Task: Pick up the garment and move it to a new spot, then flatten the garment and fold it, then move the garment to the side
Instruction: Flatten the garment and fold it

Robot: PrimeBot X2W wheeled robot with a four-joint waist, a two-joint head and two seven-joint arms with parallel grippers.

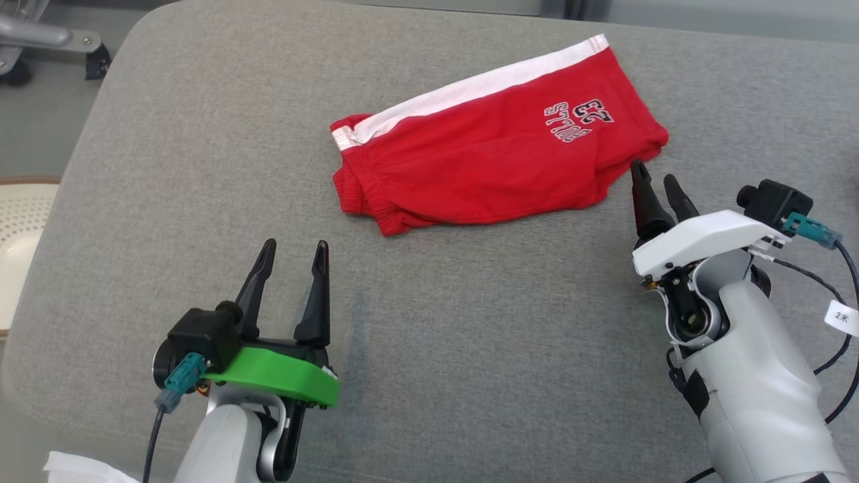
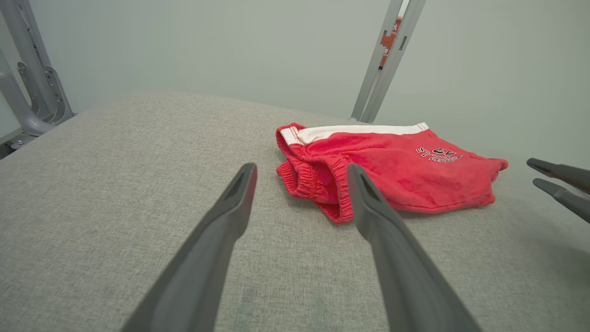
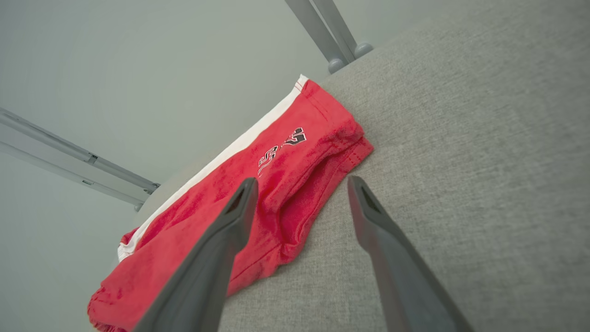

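Note:
The garment is a pair of red shorts with a white side stripe and black lettering, lying folded on the grey padded table. Its elastic waistband faces left. My left gripper stands open near the front left, short of the waistband and apart from it. In the left wrist view the garment lies just beyond my fingertips. My right gripper is open at the garment's right hem, close to it, nothing between its fingers. The right wrist view has the garment under and left of that gripper.
The grey table's rounded edge runs along the left, with floor and a metal stand base beyond. A pale perforated object sits off the left edge. Metal frame posts rise behind the table. A cable with a tag hangs by my right arm.

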